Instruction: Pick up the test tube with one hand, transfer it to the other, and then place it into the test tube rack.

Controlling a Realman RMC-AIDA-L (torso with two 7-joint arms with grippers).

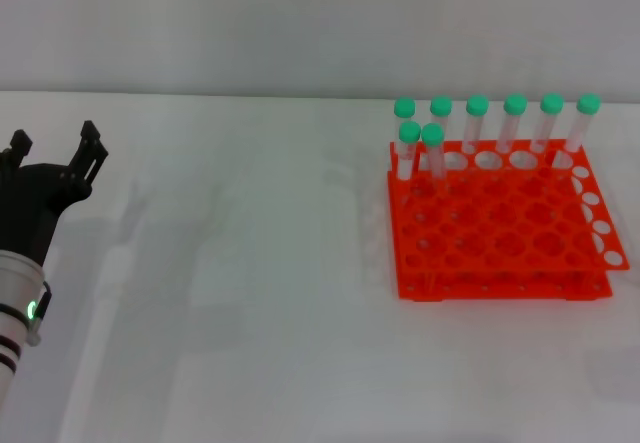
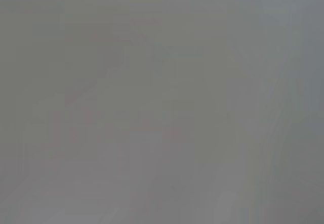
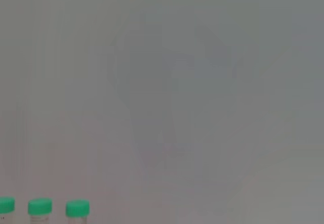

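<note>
- Left claw hovered spread open, empty; test tube rack sat well off to its right.
- All eight tubes looked racked; next would be reaching across the counter.

You had the orange test tube rack sitting flat on the right, with eight green-capped tubes upright in its far holes, two slightly nearer.

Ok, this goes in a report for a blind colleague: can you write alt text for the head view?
An orange test tube rack stands at the right of a white table, holding eight green-capped test tubes upright: six along its far row, two just in front at the left end. The robot's black left hand is at the left edge, fingers open and empty.
</note>
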